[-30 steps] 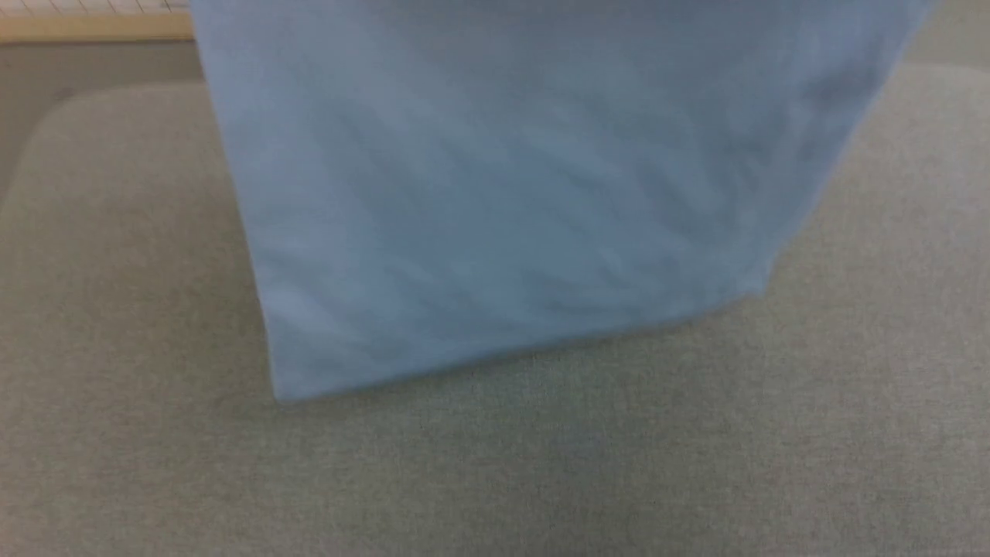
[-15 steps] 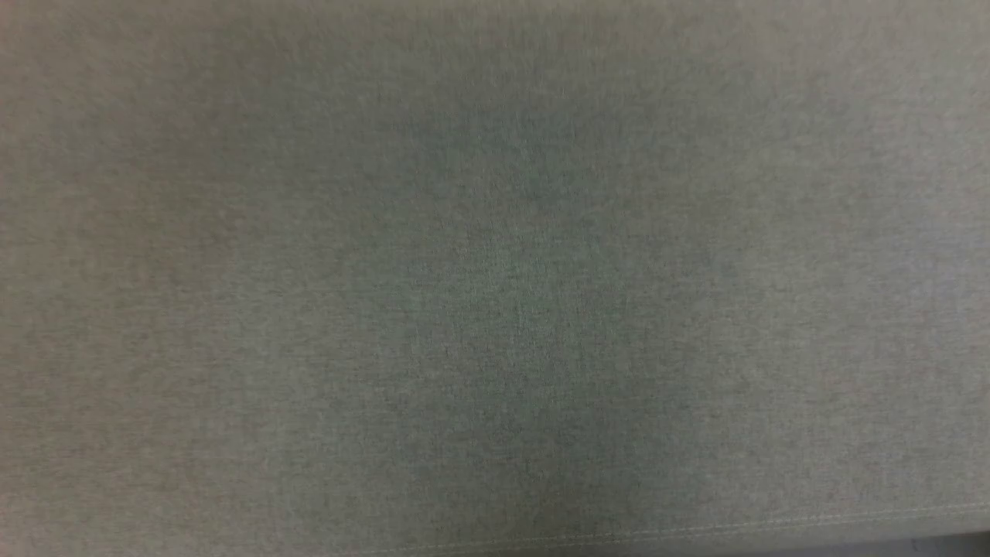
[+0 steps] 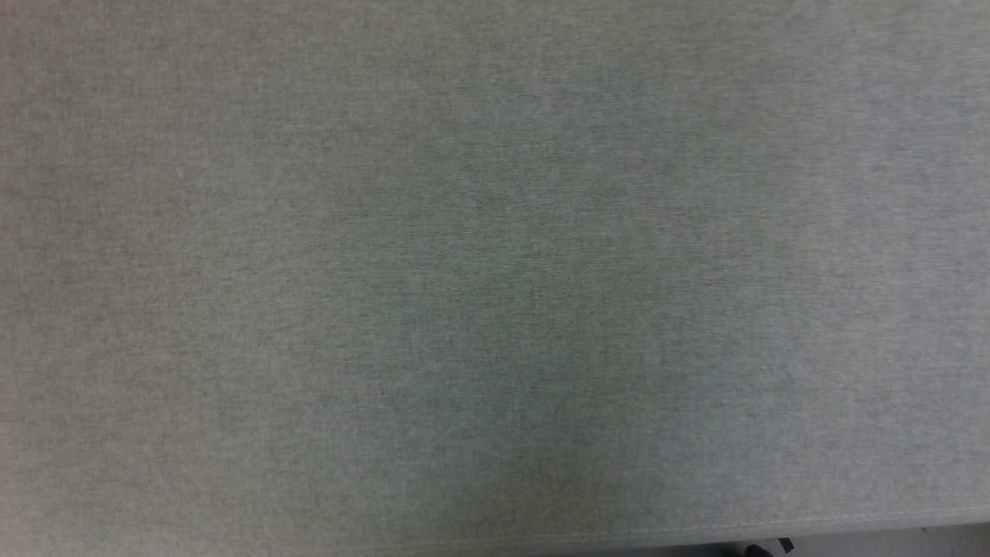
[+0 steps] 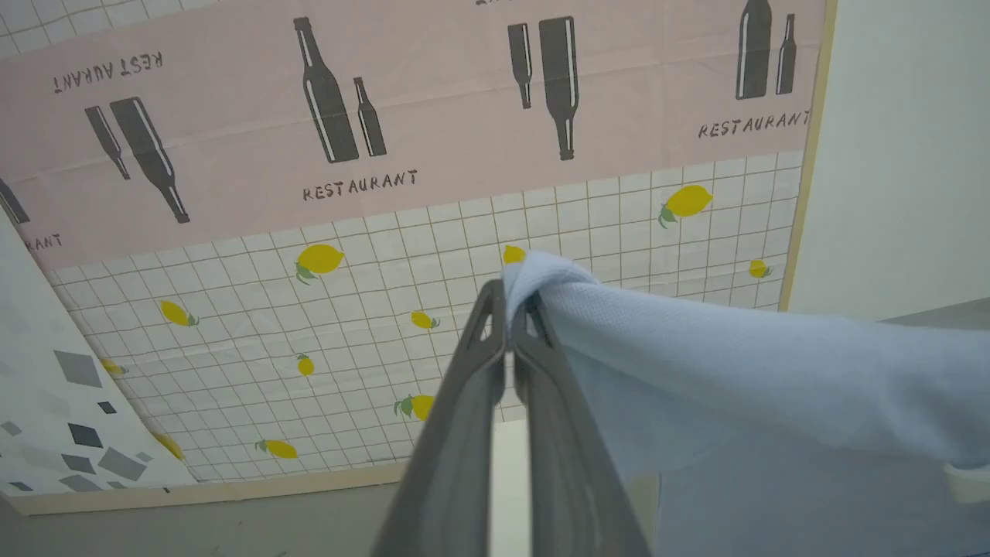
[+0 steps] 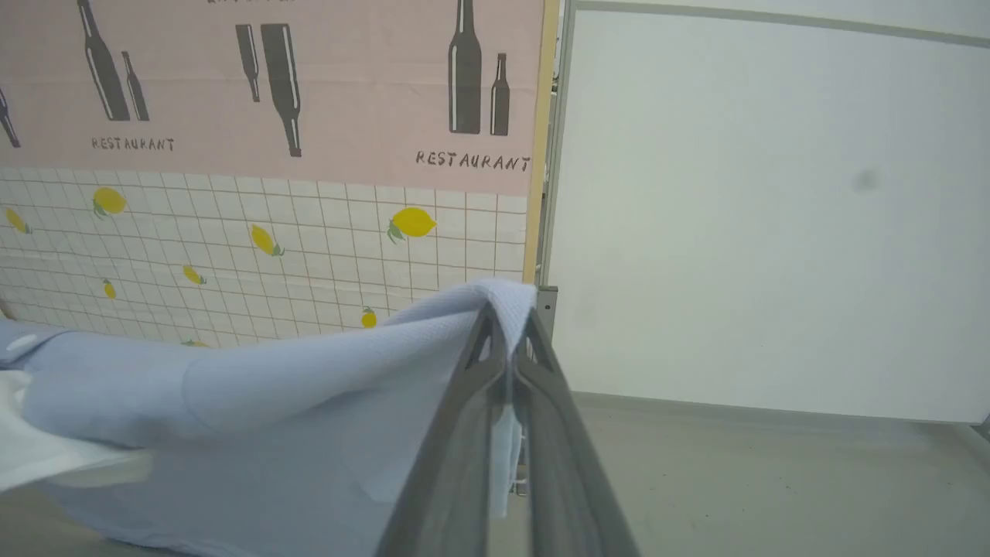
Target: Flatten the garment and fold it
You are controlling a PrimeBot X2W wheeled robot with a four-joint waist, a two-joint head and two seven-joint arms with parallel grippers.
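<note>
"RESTAURANT" on the pink bottle-print wallpaper (image 4: pixel 441 100)

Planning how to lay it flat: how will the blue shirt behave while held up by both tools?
Likely floppy: the shirt sags between the left tool and the right tool. Probably light, as two small pinches carry it. Its textured knit seems unlikely to slip.

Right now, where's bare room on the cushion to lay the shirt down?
The grey cushion is bare across the head view, left to right, back from its front seam; nothing lies on that stretch. The crowding is in the air: the garment spans between the left gripper and the right gripper, each shut on a fold of it.
</note>
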